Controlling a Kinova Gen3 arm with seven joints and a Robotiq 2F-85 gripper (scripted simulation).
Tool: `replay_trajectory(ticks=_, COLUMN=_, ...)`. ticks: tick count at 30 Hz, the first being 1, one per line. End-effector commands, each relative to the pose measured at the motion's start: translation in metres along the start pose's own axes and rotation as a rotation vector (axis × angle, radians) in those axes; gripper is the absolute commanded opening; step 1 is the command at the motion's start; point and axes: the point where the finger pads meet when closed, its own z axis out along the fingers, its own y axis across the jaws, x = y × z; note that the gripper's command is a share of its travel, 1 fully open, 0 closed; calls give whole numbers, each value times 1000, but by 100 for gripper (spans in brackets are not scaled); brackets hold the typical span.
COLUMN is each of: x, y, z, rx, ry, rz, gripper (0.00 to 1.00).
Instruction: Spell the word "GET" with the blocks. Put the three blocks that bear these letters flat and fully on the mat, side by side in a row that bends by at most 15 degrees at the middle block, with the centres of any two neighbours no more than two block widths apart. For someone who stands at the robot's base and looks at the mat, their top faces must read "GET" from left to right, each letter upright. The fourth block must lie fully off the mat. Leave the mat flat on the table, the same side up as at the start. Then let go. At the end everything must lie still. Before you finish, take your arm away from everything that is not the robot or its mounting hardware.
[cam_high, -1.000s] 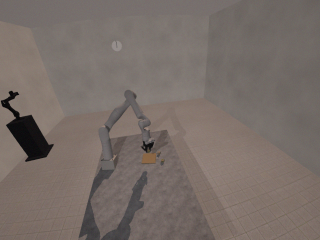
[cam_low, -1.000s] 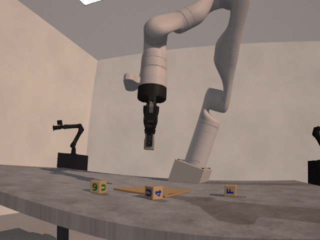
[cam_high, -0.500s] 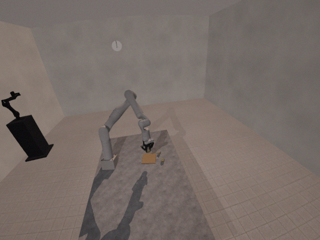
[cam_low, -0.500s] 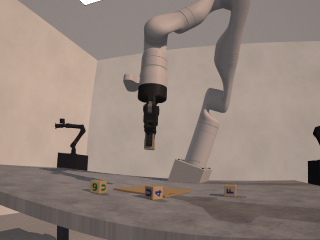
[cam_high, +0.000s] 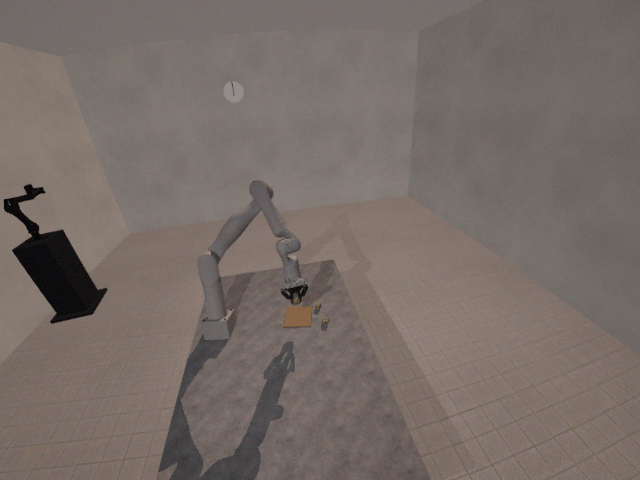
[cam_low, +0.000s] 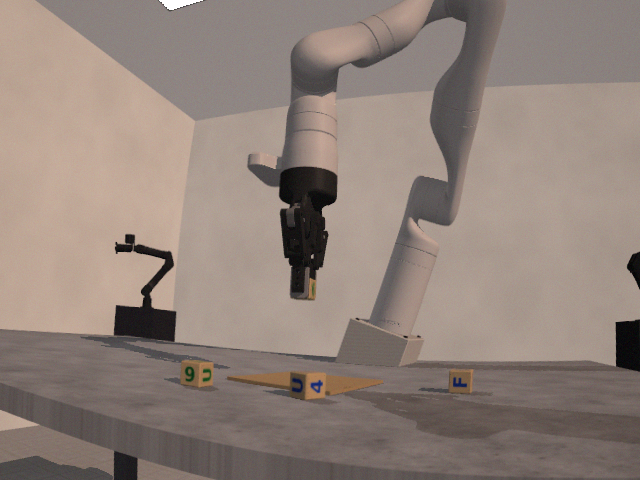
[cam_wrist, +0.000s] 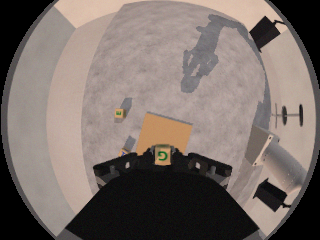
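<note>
Pale grey seven-joint arm (cam_low: 454, 118) rises from its wedge-shaped base (cam_low: 361, 343) at the far edge of the grey mottled desk (cam_low: 155, 413), folds over at the elbow and drops the wrist almost plumb. Black two-finger gripper (cam_low: 305, 289) hangs well above the desk, pointing straight down, slightly tilted.

Fingers (cam_low: 297, 281) are clamped on a small tan wooden cube with green lettering (cam_low: 311, 289). Cube is in the air, well clear of the desk. In the wrist view its face towards the camera bears a green "G"-like glyph, lying turned sideways; cannot tell the lower face.

Below it lies the flat, thin orange-tan rectangular mat (cam_low: 356, 382), on the desk, its long axis running left-right in the exterior view.

Tan cube with blue "U" and "4" on its side faces (cam_low: 308, 385) sits at the mat's near edge; whether it overlaps the mat cannot be told. Tan cube with green "9" and "U" (cam_low: 196, 373) stands off the mat to the left. Tan cube with blue "F" (cam_low: 460, 381) stands off the mat to the right, well apart.
</note>
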Motion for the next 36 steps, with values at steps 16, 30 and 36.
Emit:
replay_trajectory(ticks=16, x=-15, y=1, z=2, rx=-10, ry=1, rz=467, gripper=21)
replay_trajectory(ticks=30, x=-27, y=1, z=2, rx=-9, ry=3, rz=905, gripper=21)
replay_trajectory(ticks=36, x=-32, y=1, z=2, rx=-7, ry=4, rz=1079, gripper=21)
